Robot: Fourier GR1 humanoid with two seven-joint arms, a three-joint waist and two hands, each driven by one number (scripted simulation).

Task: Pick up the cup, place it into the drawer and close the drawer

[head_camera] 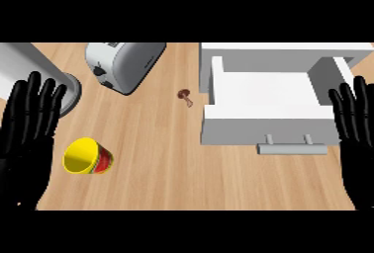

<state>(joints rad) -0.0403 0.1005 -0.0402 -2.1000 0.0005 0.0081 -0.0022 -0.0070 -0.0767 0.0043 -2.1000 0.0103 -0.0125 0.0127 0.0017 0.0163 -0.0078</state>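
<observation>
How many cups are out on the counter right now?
1. The yellow cup stands upright on the wooden counter, near the left robot hand. The open drawer shows none inside, though its back part is hidden.

**The cup and the drawer**

The cup (pixel 87 156) is yellow with a red band on its outside. It stands upright on the wooden counter (pixel 161 163), with its open mouth showing. The drawer (pixel 266 111) is white and pulled open. It has a grey bar handle (pixel 291 147) on its front. The cup is well apart from the drawer.
</observation>
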